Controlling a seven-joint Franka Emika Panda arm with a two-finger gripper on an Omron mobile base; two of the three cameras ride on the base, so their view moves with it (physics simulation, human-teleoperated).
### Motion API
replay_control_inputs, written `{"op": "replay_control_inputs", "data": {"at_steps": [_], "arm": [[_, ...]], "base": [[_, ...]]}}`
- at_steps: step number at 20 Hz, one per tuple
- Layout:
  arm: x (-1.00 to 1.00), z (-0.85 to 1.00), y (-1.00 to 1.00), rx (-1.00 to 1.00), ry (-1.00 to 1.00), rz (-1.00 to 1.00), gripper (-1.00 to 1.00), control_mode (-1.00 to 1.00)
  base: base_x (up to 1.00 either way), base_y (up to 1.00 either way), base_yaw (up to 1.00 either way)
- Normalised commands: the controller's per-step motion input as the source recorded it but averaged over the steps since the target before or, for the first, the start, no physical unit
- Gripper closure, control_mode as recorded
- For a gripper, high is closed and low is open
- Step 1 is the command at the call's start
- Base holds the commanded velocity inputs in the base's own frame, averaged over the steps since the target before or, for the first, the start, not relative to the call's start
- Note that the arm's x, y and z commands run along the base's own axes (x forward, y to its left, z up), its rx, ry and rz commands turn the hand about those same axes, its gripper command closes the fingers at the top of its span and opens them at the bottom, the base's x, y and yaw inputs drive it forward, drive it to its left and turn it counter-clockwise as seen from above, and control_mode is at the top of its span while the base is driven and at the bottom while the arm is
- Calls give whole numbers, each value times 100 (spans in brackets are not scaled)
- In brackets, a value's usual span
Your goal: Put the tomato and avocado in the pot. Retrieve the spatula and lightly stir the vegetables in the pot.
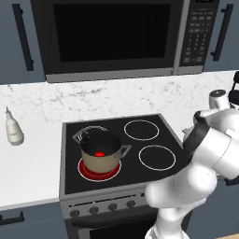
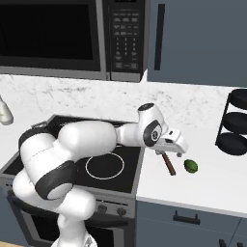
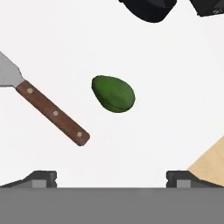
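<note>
Avocado (image 3: pixel 113 94) lies bare on the white counter (image 3: pixel 166 74), free of any contact. In the hand view it sits just above centre. In the right base view the avocado (image 2: pixel 191 166) is a small green oval on the counter (image 2: pixel 212 188) to the right of the stove (image 2: pixel 126 176).

Spatula (image 3: pixel 46 105) lies flat on the same counter, at 9 o'clock from the avocado in the hand view, close but not touching. Brown riveted handle runs toward 4 o'clock, pale grey head toward 10 o'clock at the frame edge. In the right base view the spatula (image 2: pixel 169 164) shows just left of the avocado, partly under the hand.

Gripper (image 3: pixel 111 177): both fingertips appear at the bottom of the hand view, set wide apart with nothing between them, so the jaws are spread and empty. Avocado lies at 12 o'clock from the gap. In the right base view the gripper (image 2: pixel 179 150) hangs over the counter above the spatula and avocado.

Tomato (image 1: pixel 99 154) rests inside the pot (image 1: pixel 101 151), visible as a red spot on the dark bottom. The pot stands on the front-left burner (image 1: pixel 98 171), which glows red.

A white bottle (image 1: pixel 14 128) stands on the counter left of the stove. A black tiered rack (image 2: pixel 233 121) stands at 2 o'clock from the avocado in the right base view.
</note>
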Motion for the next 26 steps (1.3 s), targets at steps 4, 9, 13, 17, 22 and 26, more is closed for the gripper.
{"op": "replay_control_inputs", "data": {"at_steps": [4, 9, 13, 17, 22, 26], "arm": [[22, -30, -49, 2, 0, -1, -100, -100], [37, -21, -26, 4, 1, 3, -100, -100], [24, -17, -16, 2, 2, 6, -100, -100], [2, -41, -30, 5, 4, 13, -100, -100], [1, -39, -25, 4, 3, 18, -100, -100], [14, -5, -23, 0, 0, 25, -100, -100]], "base": [[0, 0, 0], [0, 0, 0], [0, 0, 0], [0, 0, 0], [0, 0, 0], [0, 0, 0]]}}
